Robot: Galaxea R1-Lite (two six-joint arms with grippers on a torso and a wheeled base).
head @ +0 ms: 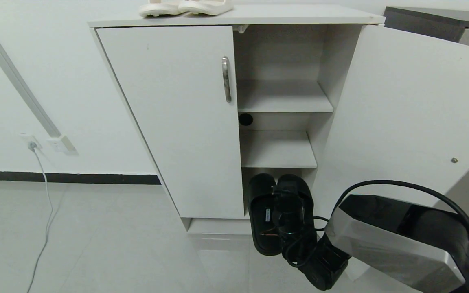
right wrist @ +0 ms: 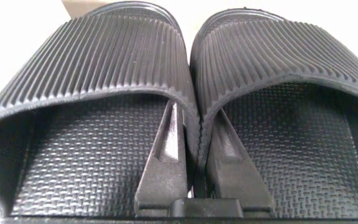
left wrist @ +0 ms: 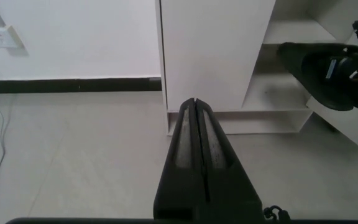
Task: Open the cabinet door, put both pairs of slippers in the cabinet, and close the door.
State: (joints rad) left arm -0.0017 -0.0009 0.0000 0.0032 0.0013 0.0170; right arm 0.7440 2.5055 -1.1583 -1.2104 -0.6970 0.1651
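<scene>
Slippage risk: black slippers (head: 277, 211) pinched by adjoining strap walls in nearly closed right gripper (right wrist: 194, 124), held in the air in front of cabinet (head: 169, 122) opening, not yet over a shelf (left wrist: 272, 99), liable to fall on early release; left gripper (left wrist: 195, 106) closed, empty.

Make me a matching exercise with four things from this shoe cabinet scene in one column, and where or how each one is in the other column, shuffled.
1. black slippers
2. white slippers
3. handled cabinet door
4. other cabinet door

A. lying on the cabinet top
B. swung open
C. pinched together by the right gripper, at the cabinet's bottom opening
D. closed

Pairs: 1-C, 2-A, 3-D, 4-B.
</scene>
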